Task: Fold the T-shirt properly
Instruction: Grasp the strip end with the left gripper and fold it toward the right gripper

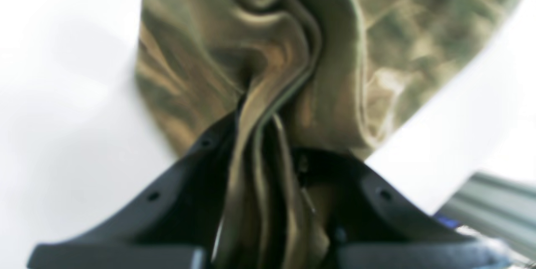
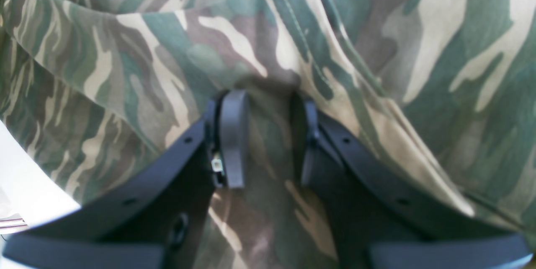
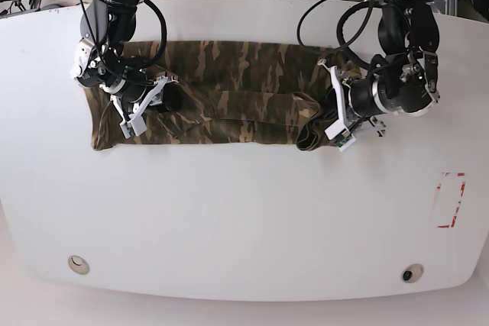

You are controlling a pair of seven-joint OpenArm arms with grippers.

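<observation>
t-shirt (image 3: 229, 101): you see it lying as a long camouflage band across the far half of the white worktop (image 3: 244, 219), reaching from one set of fingers to the other.
left fingers (image 1: 268, 143): clenched on a bunched fold of the t-shirt; in the left wrist view the cloth runs up from between them in tight ridges.
right fingers (image 2: 268, 135): part shut, above the worktop, with a strip of the t-shirt between them; you cannot tell whether they grip it.
edges: the near long edge of the band runs fairly straight between both sets of fingers; the end at the left fingers is rumpled and lifted.
open room: bare worktop spreads wide on the near side of both fingers.
red marking (image 3: 449, 200): a red outlined rectangle well apart from the left fingers, on the near side.
</observation>
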